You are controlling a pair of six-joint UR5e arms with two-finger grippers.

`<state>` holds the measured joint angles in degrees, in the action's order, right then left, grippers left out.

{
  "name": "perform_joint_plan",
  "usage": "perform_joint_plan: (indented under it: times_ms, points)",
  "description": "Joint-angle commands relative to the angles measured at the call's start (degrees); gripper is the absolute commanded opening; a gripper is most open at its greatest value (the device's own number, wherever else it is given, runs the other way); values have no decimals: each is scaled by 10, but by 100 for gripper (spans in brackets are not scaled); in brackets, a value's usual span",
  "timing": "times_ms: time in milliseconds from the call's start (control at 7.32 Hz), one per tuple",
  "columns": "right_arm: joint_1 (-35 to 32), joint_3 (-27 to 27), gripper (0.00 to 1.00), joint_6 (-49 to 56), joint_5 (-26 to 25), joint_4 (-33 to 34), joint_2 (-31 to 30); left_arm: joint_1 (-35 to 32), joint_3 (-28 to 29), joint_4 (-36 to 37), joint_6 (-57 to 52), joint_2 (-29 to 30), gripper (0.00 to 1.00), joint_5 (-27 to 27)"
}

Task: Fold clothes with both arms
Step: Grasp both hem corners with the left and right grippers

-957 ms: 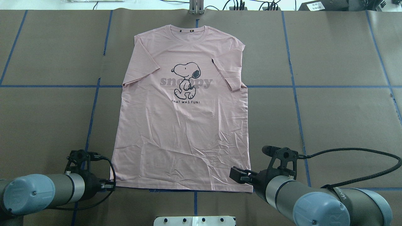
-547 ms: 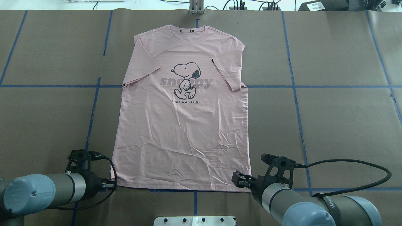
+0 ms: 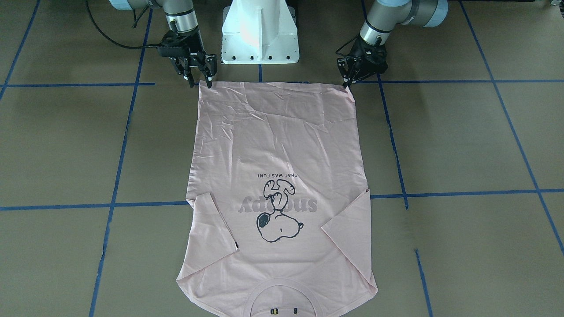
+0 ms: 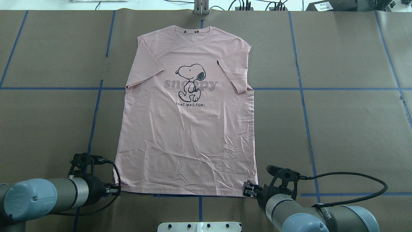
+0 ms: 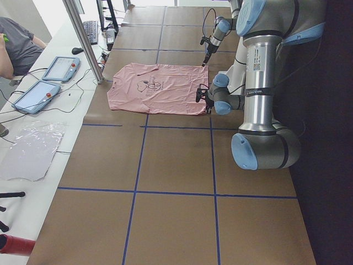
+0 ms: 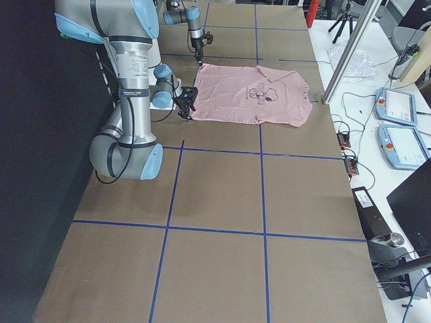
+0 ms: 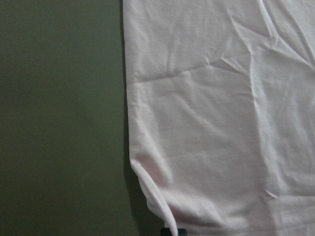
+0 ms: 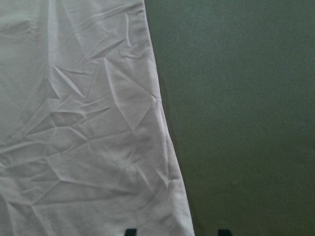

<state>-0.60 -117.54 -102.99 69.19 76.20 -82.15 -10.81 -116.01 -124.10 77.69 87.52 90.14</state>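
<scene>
The pale pink T-shirt (image 4: 186, 129) lies flat and face up on the brown table, collar far from the robot and hem (image 3: 273, 88) near its base. My left gripper (image 4: 113, 190) sits at the hem's left corner. It looks shut on the corner, which curls up to the gripper (image 7: 170, 231) in the left wrist view. My right gripper (image 4: 247, 190) is at the other hem corner. It is open, and its fingertips (image 8: 130, 231) straddle the shirt's side edge. In the front-facing view the right gripper (image 3: 199, 79) shows spread fingers and the left gripper (image 3: 346, 82) shows closed ones.
The white pedestal base (image 3: 260, 31) stands just behind the hem, between the arms. Blue tape lines (image 4: 302, 96) cross the table. A metal post (image 4: 201, 8) stands beyond the collar. Tablets (image 5: 47, 83) and a seated person (image 5: 16, 44) are at the far side.
My right gripper has come down to the hem's right corner. The left gripper has barely moved.
</scene>
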Motion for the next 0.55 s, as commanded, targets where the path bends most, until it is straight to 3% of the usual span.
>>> perform_joint_plan:
  times_ms: [0,410]
  points:
    - [6,10,61,-1,0,0,0,0,0,-1,0,0,0,0]
    - [14,10,55,-1,-5,0,2,0,-1,-3,0,-1,0,-1]
